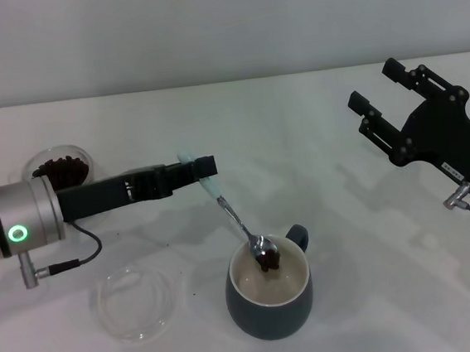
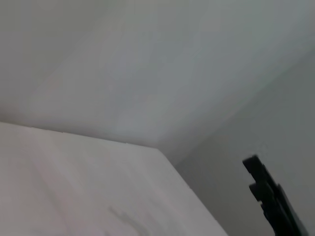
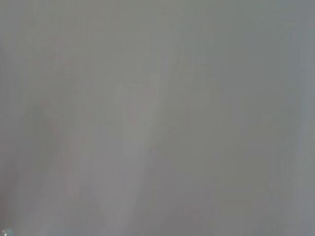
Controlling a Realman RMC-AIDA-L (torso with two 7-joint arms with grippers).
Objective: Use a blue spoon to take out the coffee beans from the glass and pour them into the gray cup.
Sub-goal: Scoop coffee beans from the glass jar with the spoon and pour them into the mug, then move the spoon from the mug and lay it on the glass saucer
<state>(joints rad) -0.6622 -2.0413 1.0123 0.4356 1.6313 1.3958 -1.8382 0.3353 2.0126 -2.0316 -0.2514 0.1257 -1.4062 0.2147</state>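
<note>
On the white desk [image 1: 327, 175] in the head view, the left gripper [image 1: 204, 167] reaches in from nine o'clock, its black fingers clenched on the pale handle of the blue spoon [image 1: 237, 218]. The middle of that handle is hidden inside the gripper; short light-blue parts above and below the fingers and the thin metal stem show. The stem slants down toward five o'clock, and the shiny metal bowl sits just over the rim of the gray cup [image 1: 270, 293], carrying a small dark clump of coffee beans [image 1: 268, 261]. The cup is squat and rounded, dark blue-gray outside and cream inside, with its loop handle at one o'clock. The glass [image 1: 59, 167] stands at ten o'clock, half hidden behind the left arm; dark beans heap inside it. A shallow clear dish [image 1: 136, 302] lies at eight o'clock of the cup, its edges hard to make out against the desk. The right gripper [image 1: 379, 95] hangs at three o'clock, well apart from everything, black fingers spread and released, its arm cut off by the edge.

From the left wrist view, only bare desk and a pale wall show, plus a black part of the right gripper [image 2: 269, 195] far off, cut by the edge.

From the right wrist view, nothing but a plain gray surface can be made out.
</note>
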